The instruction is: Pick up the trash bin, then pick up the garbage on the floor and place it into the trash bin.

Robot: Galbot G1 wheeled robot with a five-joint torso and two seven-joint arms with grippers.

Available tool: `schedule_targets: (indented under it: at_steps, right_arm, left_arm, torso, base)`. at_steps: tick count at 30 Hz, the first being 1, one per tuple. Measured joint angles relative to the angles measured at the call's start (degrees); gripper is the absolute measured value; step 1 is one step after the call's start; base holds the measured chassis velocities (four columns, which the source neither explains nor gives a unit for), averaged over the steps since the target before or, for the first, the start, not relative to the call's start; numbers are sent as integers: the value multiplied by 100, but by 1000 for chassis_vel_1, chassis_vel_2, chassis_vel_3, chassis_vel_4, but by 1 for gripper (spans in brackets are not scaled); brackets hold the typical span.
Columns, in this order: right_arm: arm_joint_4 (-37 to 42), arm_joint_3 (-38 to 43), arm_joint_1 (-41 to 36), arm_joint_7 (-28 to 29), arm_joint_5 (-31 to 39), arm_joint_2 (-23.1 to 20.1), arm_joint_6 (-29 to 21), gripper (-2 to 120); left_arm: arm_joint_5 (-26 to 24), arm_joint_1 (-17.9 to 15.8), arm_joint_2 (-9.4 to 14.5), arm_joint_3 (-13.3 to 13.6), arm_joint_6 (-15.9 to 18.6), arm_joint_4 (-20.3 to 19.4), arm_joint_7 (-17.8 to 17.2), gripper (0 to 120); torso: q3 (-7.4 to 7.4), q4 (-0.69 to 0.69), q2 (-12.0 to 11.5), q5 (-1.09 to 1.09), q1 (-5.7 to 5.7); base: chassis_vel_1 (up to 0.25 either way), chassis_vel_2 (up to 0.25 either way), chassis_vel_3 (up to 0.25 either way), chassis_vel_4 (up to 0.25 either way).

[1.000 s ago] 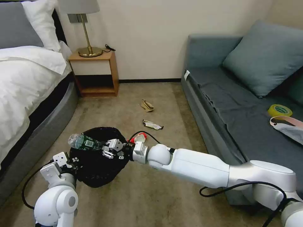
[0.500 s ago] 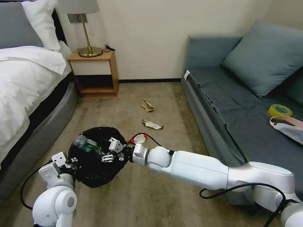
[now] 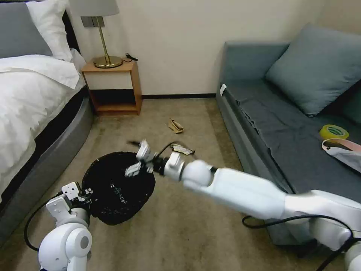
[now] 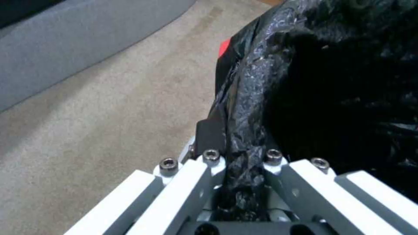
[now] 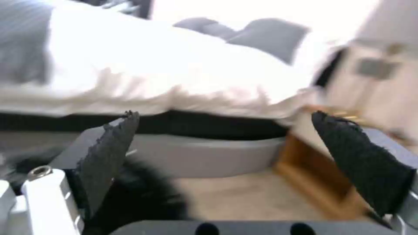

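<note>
Black crinkly trash bin (image 3: pixel 113 188) liner; tan paper (image 3: pixel 175 126); yellow tape roll (image 3: pixel 333 132).

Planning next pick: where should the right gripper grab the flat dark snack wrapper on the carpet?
Take the flat dark snack wrapper across its narrow width near mid-length, from straight above. It lies flat and elongated on the carpet, so probably only its long edges offer purchase. The open right gripper hovers nearby.

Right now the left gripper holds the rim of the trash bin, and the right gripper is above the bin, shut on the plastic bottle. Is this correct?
Not quite. The left gripper does clamp the trash bin at its bagged rim, but the right gripper, near the bin's far edge, is open and holds nothing; the right wrist view shows its pads wide apart.
</note>
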Motion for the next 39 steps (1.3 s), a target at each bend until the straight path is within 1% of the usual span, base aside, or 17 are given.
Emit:
schedule_targets:
  at_steps: [3, 5, 8, 9, 12, 13, 15, 19, 21, 26, 29, 30, 31, 32, 33, 36, 39]
  right_arm:
    - [459, 459, -175, 269, -9, -363, -175, 100]
    - [495, 503, -198, 292, -13, -391, -194, 100]
    - [1156, 1566, -928, 723, -101, -900, -619, 100]
    - [1156, 1566, -928, 723, -101, -900, -619, 100]
    - [1827, 2761, -2022, 1226, -241, -1321, -1122, 100]
    - [1827, 2761, -2022, 1226, -241, -1321, -1122, 100]
    - [2481, 3662, -2858, 1709, -344, -1516, -1452, 100]
    - [2949, 4309, -3634, 2202, -459, -1508, -1684, 100]
    - [3237, 4900, -4352, 2491, -708, -1318, -1808, 100]
    - [3582, 5720, -5291, 2678, -1101, -938, -1892, 100]
    - [3644, 5896, -5524, 2693, -1214, -828, -1893, 100]
    - [3710, 6098, -5857, 2697, -1405, -643, -1879, 100]
    - [3835, 6403, -6627, 2635, -2081, -122, -1642, 100]
    - [3870, 6443, -6876, 2574, -2353, 150, -1481, 100]
    - [3870, 6443, -6876, 2574, -2353, 150, -1481, 100]
    - [3884, 6405, -7338, 2411, -3073, 878, -988, 100]
    - [3882, 6315, -7541, 2357, -3370, 1245, -716, 100]
  left_arm:
    - [5, 7, 3, -16, -12, -1, 4, 3]
    - [6, 7, 3, -17, -12, 0, 5, 3]
    - [17, 25, 30, -67, -37, -1, 22, 3]
    - [17, 25, 30, -67, -37, -1, 22, 3]
    - [23, 29, 65, -101, -45, 0, 54, 3]
    - [23, 29, 65, -101, -45, 0, 54, 3]
    - [24, 32, 98, -115, -62, 2, 77, 3]
    - [26, 35, 129, -113, -71, 6, 94, 3]
    - [35, 56, 132, -85, -80, -8, 105, 3]
    - [92, 66, 143, -31, -112, -1, 138, 3]
    - [110, 71, 148, -18, -128, 7, 154, 3]
    - [124, 78, 157, 8, -145, 23, 175, 3]
    - [133, 64, 179, 61, -157, 59, 214, 3]
    - [133, 55, 197, 75, -158, 73, 219, 3]
    - [133, 55, 197, 75, -158, 73, 219, 3]
    - [130, 38, 240, 111, -158, 112, 229, 3]
    - [128, 25, 255, 131, -158, 148, 231, 3]
  torso:
    - [0, 0, 0, 1, 0]
    - [0, 1, 0, 1, 0]
    - [0, 1, 0, 1, 0]
    - [0, 1, 0, 1, 0]
    - [0, -3, 0, 1, 0]
    - [0, -3, 0, 1, 0]
    - [-1, -2, 0, -1, -1]
    - [-1, -1, 1, -1, 0]
    - [-1, -1, 1, 0, 0]
    - [-1, 1, 1, -1, 0]
    - [0, 1, 1, -3, 0]
    - [-1, 0, 1, -2, 0]
    - [0, -1, 1, -2, -1]
    - [-1, -1, 1, -2, -1]
    - [-1, -1, 1, -2, -1]
    - [-1, -1, 1, -2, 0]
    - [-1, 0, 1, -2, 0]
  base:
    - [0, 0, 0, 0]
    - [0, 0, 0, 0]
    - [0, 0, 0, 0]
    - [0, 0, 0, 0]
    - [0, 0, 0, 0]
    - [0, 0, 0, 0]
    - [0, 0, 0, 0]
    - [0, 0, 0, 0]
    - [0, 0, 0, 0]
    - [0, 0, 0, 0]
    - [0, 0, 0, 0]
    - [0, 0, 0, 0]
    - [0, 0, 0, 0]
    - [0, 0, 0, 0]
    - [0, 0, 0, 0]
    - [0, 0, 0, 0]
    - [0, 0, 0, 0]
